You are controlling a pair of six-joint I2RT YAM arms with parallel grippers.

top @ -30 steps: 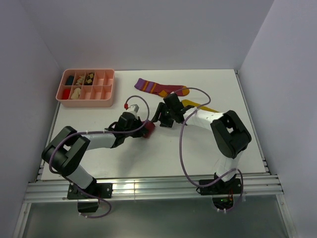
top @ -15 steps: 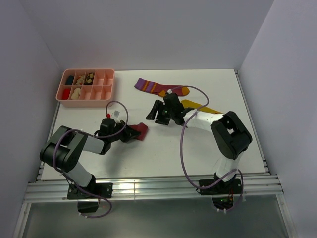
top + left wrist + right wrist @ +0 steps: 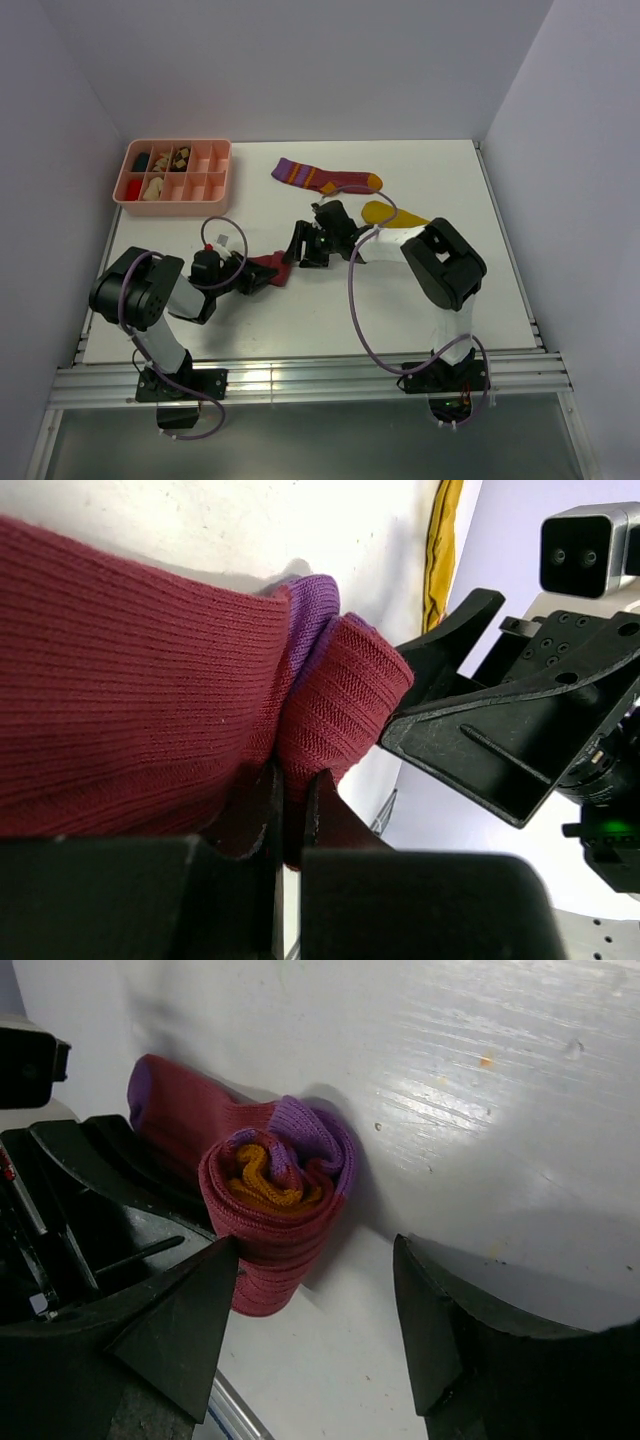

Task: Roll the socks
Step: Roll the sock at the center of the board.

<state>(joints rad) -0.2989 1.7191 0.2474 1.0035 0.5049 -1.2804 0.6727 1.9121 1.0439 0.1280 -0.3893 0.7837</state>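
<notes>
Your maroon sock is only partly wound into a roll, with the orange toe coiled at its core and the purple cuff wrapped round the outside. It lies on the white table between the two arms, a little left of centre. Your left gripper has its jaws nearly closed, pinching a fold of the maroon fabric. Your right gripper stands just beside the roll's open end with its jaws wide and nothing in them.

I judge this first roll only partly formed and not yet let go, and you cannot tell from here whether the cuff is tucked to hold it. The second maroon sock lies flat at the far side of the table. The mustard-yellow sock lies flat near it, partly under your right arm. Both are unrolled, so most of the work remains. The pink compartment tray sits at the far left corner, well apart.
</notes>
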